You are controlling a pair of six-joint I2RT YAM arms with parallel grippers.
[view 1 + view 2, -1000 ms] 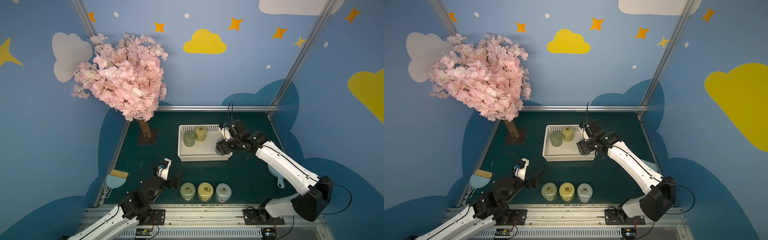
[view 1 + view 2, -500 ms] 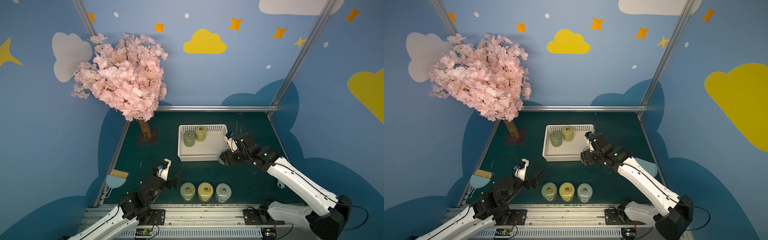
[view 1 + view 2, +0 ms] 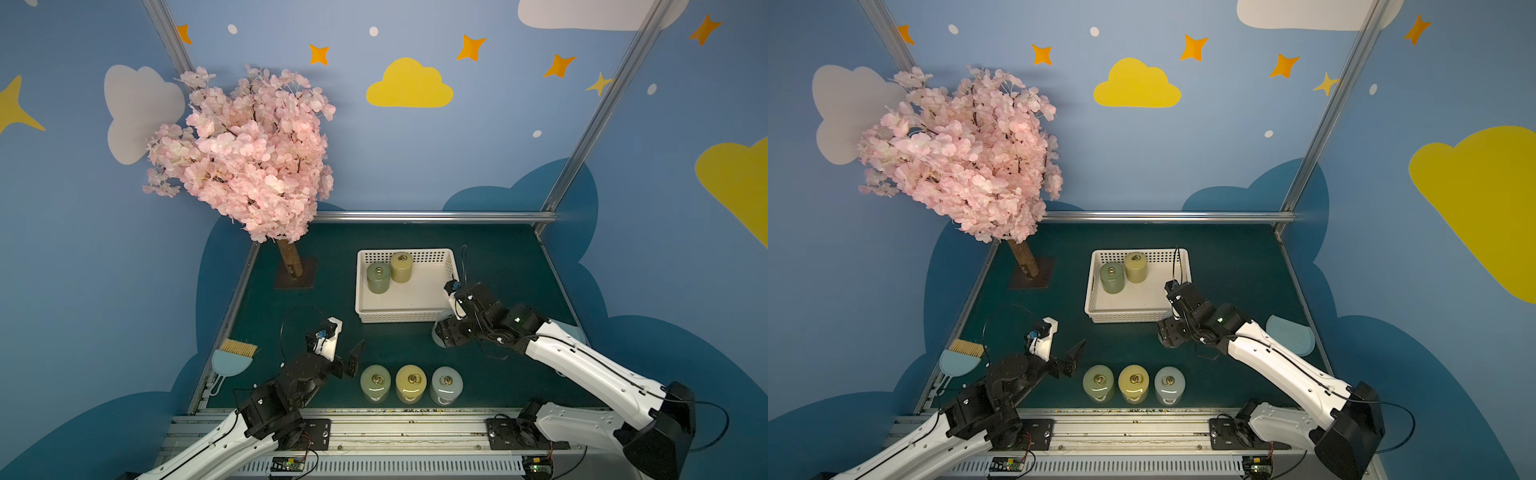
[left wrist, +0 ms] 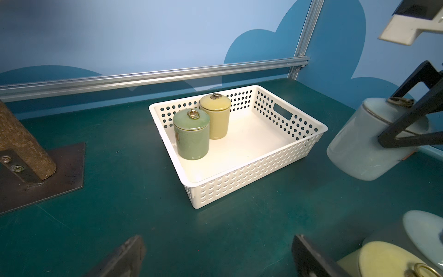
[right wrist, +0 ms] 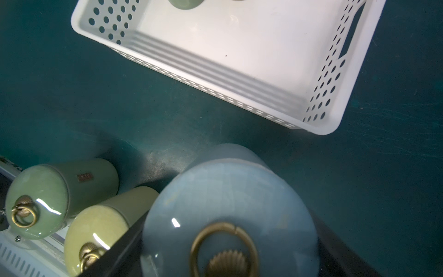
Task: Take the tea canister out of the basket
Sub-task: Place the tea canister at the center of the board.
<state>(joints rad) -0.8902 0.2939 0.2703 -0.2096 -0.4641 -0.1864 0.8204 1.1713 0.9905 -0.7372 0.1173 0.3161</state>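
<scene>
held: pale-blue canister (image 5: 230,211), lid ring facing the right wrist camera
right jaws: pinching that canister across its body, one finger on each side
left jaws: spread wide, nothing in them, beside the green end of the row (image 3: 411,382)
where: the canister is outside the basket (image 3: 399,320), just off its near right corner, over the surface (image 3: 498,270)
height: looks lifted clear and tipped a little in the left wrist view; I can't be sure from that angle
axis: long axis runs lid to base, roughly in line with the right wrist; the grip is crosswise
target, my call: bare surface just right of the row, which lies nearer the base than the jaws
arm: right arm (image 3: 582,361) is the nearer one and carries the load; I'd leave the left out of it
in basket: green one (image 3: 378,277) and yellow one (image 3: 401,267), upright, far left corner
</scene>
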